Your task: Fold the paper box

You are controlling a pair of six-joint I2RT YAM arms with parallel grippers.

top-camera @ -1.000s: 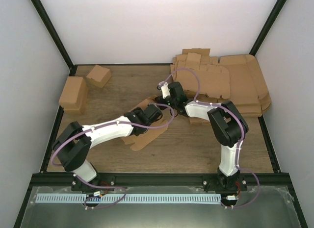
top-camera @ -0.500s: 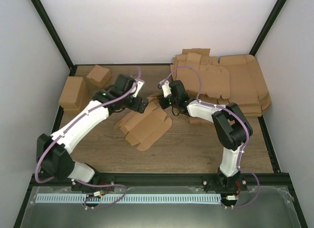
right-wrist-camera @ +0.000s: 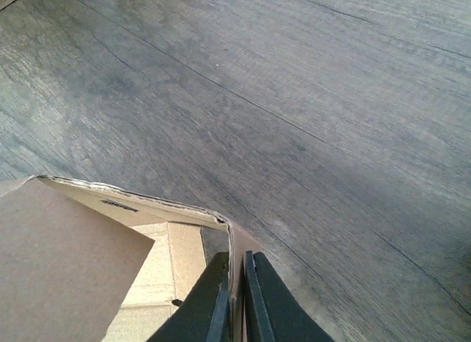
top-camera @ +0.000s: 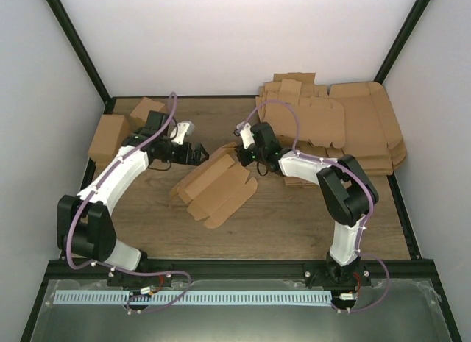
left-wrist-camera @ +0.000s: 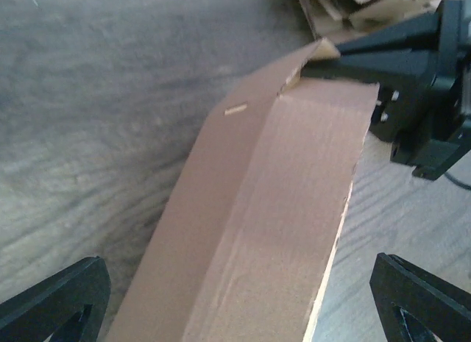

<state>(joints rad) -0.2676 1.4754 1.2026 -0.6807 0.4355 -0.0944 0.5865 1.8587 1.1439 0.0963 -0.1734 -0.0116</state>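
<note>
The paper box (top-camera: 217, 184) is a brown die-cut sheet lying partly folded at the table's middle, with one side raised. My right gripper (top-camera: 241, 155) is shut on the box's far right flap; in the right wrist view the fingers (right-wrist-camera: 237, 287) pinch the thin cardboard edge, with the paper box (right-wrist-camera: 73, 261) at the lower left. My left gripper (top-camera: 196, 155) hangs open just left of the box's far end. In the left wrist view its gripper (left-wrist-camera: 239, 312) straddles the raised panel of the paper box (left-wrist-camera: 272, 224) without touching it, and the right gripper (left-wrist-camera: 412, 84) shows beyond.
A big heap of flat cardboard sheets (top-camera: 346, 125) fills the back right. Two folded brown cartons (top-camera: 110, 140) (top-camera: 147, 112) sit at the back left, close behind my left arm. Black frame rails border the table.
My left arm swung from over the box to the back left and its jaws opened wide. The box now lies uncovered. The right gripper kept its grip on the flap.
</note>
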